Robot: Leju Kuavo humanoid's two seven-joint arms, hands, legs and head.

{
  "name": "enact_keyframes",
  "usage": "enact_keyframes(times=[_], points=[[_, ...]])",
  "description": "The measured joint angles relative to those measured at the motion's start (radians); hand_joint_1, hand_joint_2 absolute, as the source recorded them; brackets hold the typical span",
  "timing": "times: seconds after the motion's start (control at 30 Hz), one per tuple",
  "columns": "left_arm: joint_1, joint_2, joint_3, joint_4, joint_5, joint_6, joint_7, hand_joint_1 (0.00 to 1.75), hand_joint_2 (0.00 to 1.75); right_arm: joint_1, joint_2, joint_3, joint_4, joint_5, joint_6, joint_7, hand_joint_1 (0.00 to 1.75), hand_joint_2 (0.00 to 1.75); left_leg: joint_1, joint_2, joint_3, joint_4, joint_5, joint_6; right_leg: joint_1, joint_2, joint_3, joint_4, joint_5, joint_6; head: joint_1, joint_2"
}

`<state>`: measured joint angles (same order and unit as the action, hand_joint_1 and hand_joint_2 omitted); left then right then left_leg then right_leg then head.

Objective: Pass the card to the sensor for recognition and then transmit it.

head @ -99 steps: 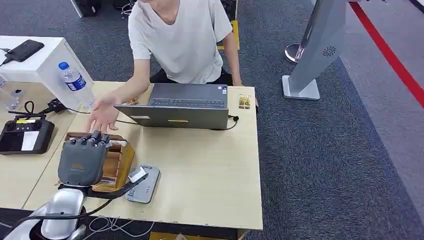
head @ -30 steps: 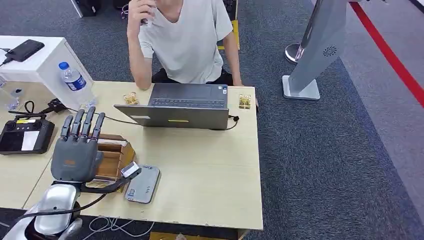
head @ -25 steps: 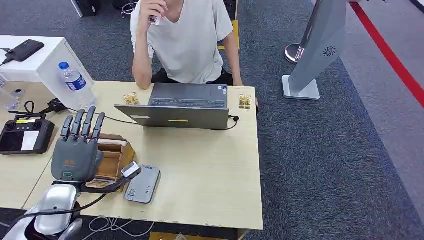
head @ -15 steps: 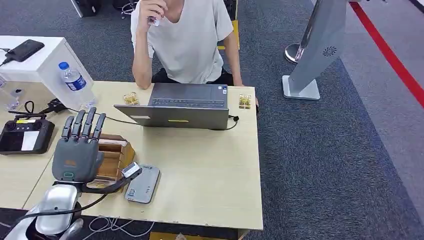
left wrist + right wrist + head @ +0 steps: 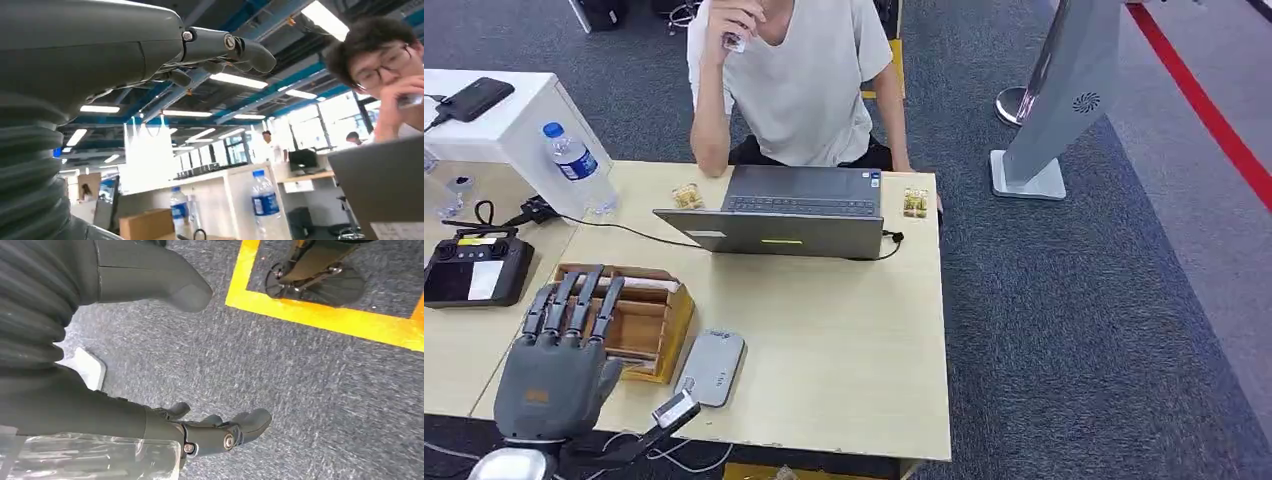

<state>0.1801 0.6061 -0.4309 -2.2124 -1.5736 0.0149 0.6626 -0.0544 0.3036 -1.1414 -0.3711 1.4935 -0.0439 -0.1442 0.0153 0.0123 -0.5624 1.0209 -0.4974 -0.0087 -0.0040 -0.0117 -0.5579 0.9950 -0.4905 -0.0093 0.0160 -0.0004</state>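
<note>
Card [image 5: 732, 41] already with the person — pinched up near the face, well beyond the table's far edge. Left hand [image 5: 554, 375] at the near left corner, fingers straight, spread, holding nothing. Right hand [image 5: 150, 385] hung over carpet, loosely curled, empty. Sensor [image 5: 712, 366] near the front edge — handover apparently done.

A pale wood counter [image 5: 844, 340] holds a grey laptop [image 5: 784, 215], a grey sensor [image 5: 714, 366] and a brown wooden box [image 5: 649, 320]. Dark grey fingers [image 5: 574, 300] at 9 o'clock. Blue-grey carpet [image 5: 1064, 330] carries a red stripe [image 5: 1199, 100] at 2 o'clock.
</note>
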Motion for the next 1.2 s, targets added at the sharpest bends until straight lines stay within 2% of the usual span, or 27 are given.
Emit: enact_keyframes(times=[0.2,0.43,1.07,1.2], points=[[0.003,0.039,-0.073,-0.044,0.000,-0.008,0.029,0.00,1.75,0.002,0.013,-0.016,-0.024,0.000,0.011,0.000,0.00,1.75,0.000,0.000,0.001,0.000,0.000,0.000,0.000,0.000,0.000,0.000,0.000,0.000,0.000,0.000],[0.003,0.049,-0.104,-0.058,0.000,-0.012,0.030,0.00,1.75,0.002,0.020,-0.022,-0.035,0.001,0.013,0.000,0.00,1.75,0.000,0.000,0.000,0.000,0.000,0.000,0.000,0.000,0.000,0.000,0.000,0.000,0.000,0.000],[0.016,0.047,-0.107,-0.059,0.000,-0.035,0.031,0.00,1.75,0.002,0.022,-0.028,-0.040,0.016,0.019,-0.003,0.00,1.75,0.000,0.000,0.000,0.000,0.000,0.000,0.000,0.000,0.001,0.000,0.000,0.000,0.000,0.000],[0.087,0.024,-0.069,-0.058,0.000,-0.080,0.028,0.00,1.75,0.002,0.025,-0.033,-0.044,0.019,0.028,-0.007,0.00,1.75,0.000,0.002,0.001,0.000,-0.001,0.001,0.000,0.002,0.000,0.000,0.000,0.000,0.000,0.000]])
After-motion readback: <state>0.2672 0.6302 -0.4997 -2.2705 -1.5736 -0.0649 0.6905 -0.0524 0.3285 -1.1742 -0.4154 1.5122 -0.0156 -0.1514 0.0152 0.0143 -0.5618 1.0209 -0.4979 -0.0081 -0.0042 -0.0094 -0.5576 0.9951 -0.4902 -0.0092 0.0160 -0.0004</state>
